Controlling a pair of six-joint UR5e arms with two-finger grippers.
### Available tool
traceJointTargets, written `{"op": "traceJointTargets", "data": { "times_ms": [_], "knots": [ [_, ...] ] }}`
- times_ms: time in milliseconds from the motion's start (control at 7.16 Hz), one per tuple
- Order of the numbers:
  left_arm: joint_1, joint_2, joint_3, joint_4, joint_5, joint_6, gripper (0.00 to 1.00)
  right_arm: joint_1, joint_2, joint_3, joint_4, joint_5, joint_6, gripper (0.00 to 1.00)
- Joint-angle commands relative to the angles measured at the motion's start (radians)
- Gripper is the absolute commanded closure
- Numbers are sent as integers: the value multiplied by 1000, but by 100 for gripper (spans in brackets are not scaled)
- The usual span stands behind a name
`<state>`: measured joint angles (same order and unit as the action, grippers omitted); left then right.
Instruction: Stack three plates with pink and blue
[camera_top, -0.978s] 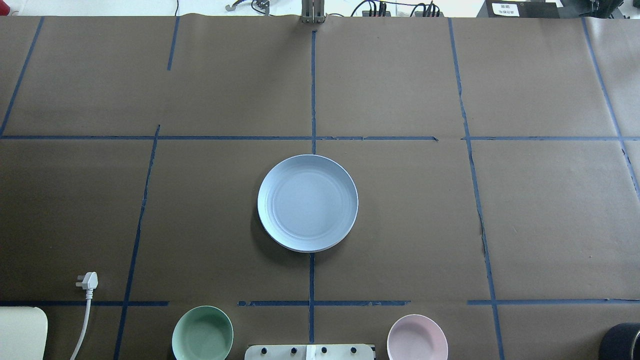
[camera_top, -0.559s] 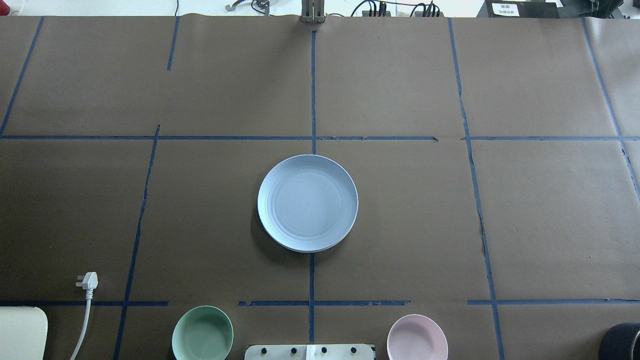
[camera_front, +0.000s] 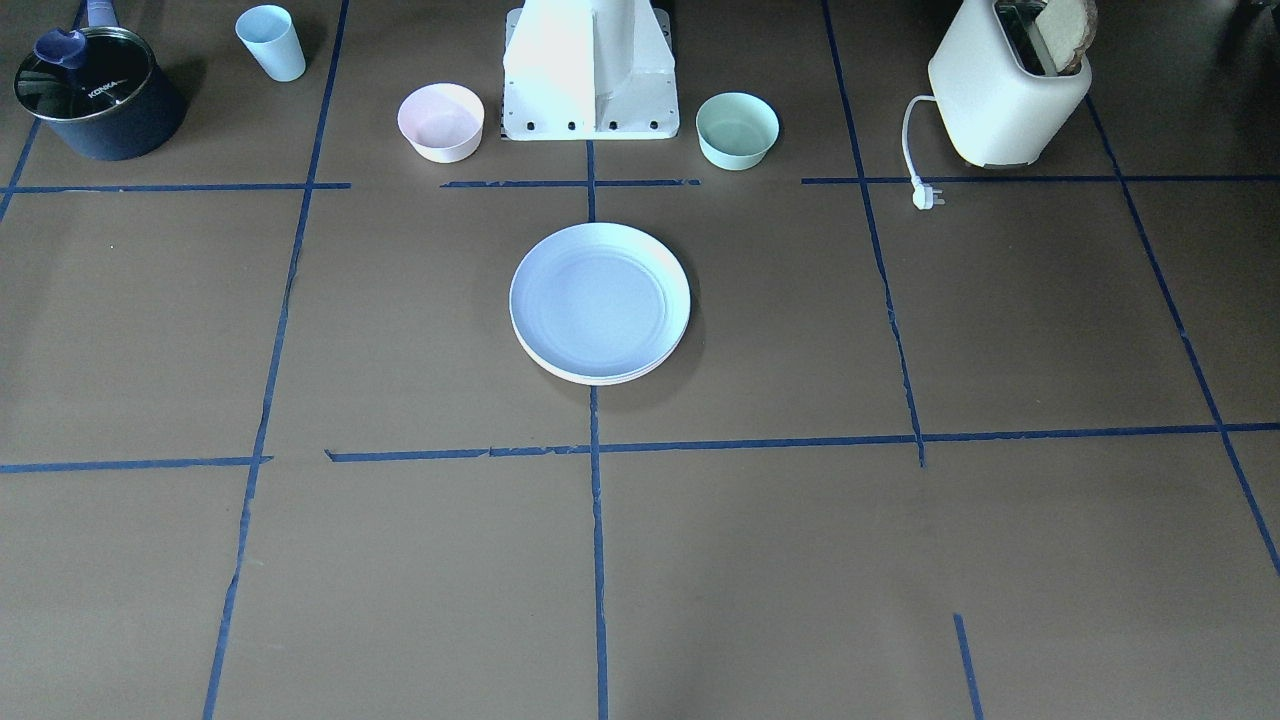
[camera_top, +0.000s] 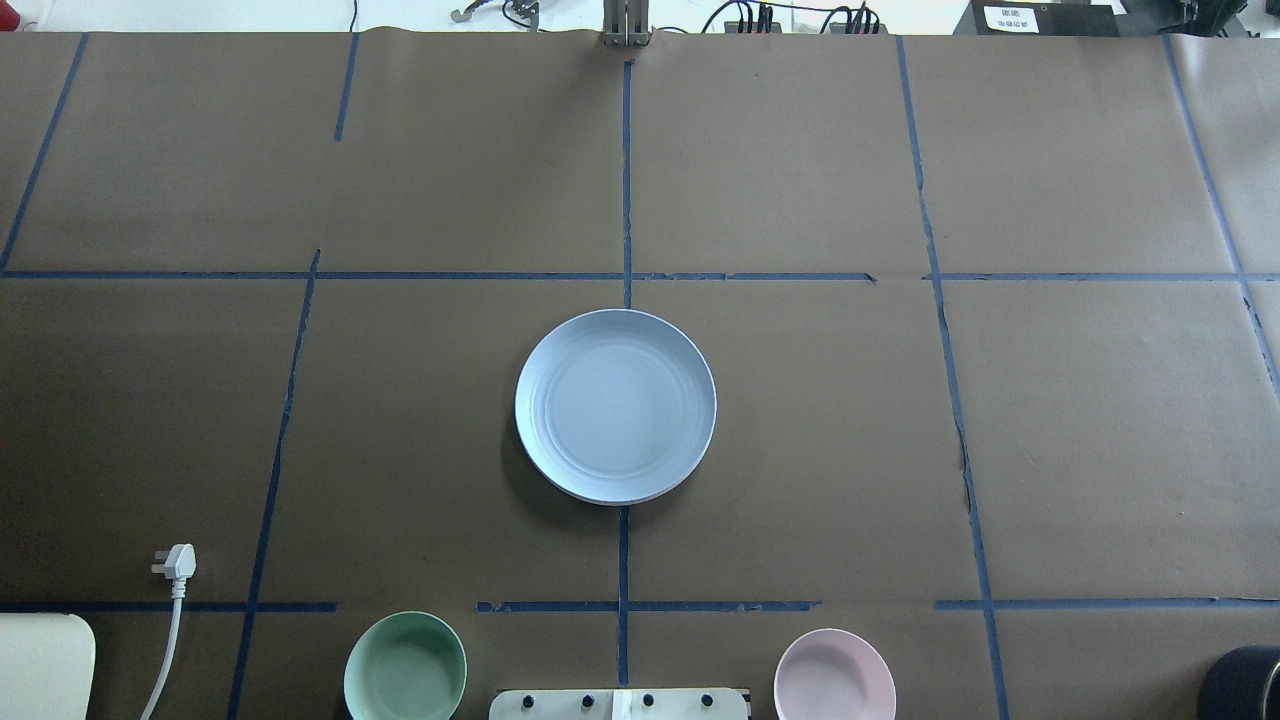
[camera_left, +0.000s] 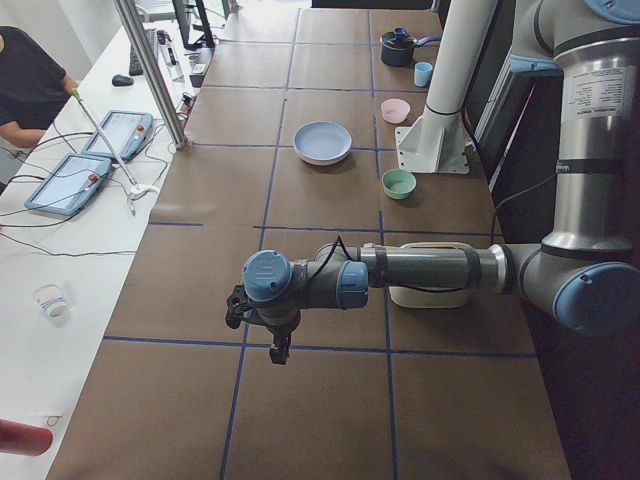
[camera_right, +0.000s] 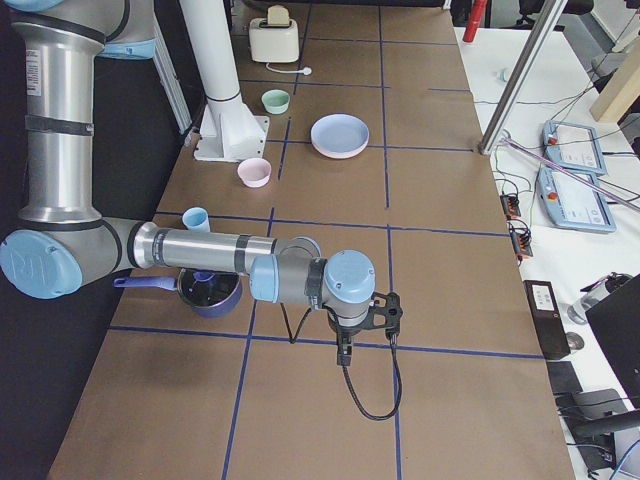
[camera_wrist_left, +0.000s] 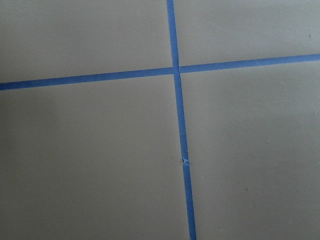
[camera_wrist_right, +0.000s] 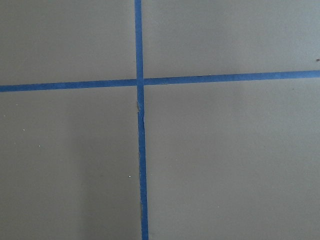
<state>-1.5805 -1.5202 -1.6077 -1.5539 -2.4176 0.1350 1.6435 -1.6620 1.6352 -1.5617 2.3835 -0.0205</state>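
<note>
A light blue plate (camera_top: 615, 405) lies at the table's middle, on top of a stack; it also shows in the front view (camera_front: 598, 300). A pale cream rim (camera_front: 600, 379) shows under its near edge. I cannot make out the pink plate's colour in the stack. My left gripper (camera_left: 278, 350) hangs over bare table far from the plates, at the table's left end. My right gripper (camera_right: 345, 355) hangs over the right end. Both show only in the side views, so I cannot tell whether they are open or shut. The wrist views show only brown paper and blue tape.
By the robot base (camera_front: 590, 70) stand a small pink bowl (camera_front: 440, 120) and a mint-green bowl (camera_front: 737, 128). A toaster (camera_front: 1005, 85) with its plug (camera_front: 925, 197), a dark pot (camera_front: 95, 90) and a blue cup (camera_front: 272, 42) stand along the robot's side.
</note>
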Motion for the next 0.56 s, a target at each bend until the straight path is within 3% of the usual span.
{"op": "traceJointTargets", "data": {
  "times_ms": [0,419],
  "knots": [
    [-1,0,0,2,0,-20,0,1,1,0,0,-1,1,0],
    [0,-2,0,0,6,-92,0,-1,1,0,2,-1,1,0]
  ]
}}
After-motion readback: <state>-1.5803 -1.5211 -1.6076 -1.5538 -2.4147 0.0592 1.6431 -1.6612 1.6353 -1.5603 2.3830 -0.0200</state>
